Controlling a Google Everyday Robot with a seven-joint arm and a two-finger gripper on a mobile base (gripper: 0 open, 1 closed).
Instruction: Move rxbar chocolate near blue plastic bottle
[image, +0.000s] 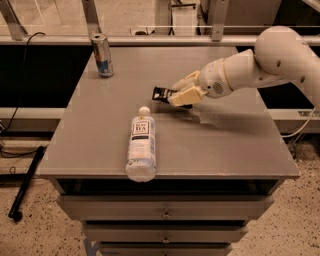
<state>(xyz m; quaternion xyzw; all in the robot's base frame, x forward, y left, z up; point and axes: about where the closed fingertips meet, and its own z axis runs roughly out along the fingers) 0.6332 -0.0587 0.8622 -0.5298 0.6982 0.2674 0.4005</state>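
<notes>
Where the tabletop (225, 145) meets its near edge, one bottle (141, 150) lies on its side. Its long axis runs 6 to 12 o'clock, base at the edge and white cap pointing to 12. Just past the cap, toward 1 o'clock, the end effector (176, 95) is releasing one chocolate bar (161, 93). The bar's long axis runs 3 to 9, its free end pointing to 9, near the bottle but apart. Farthest, at 11 o'clock, one can (102, 55) stands upright.
</notes>
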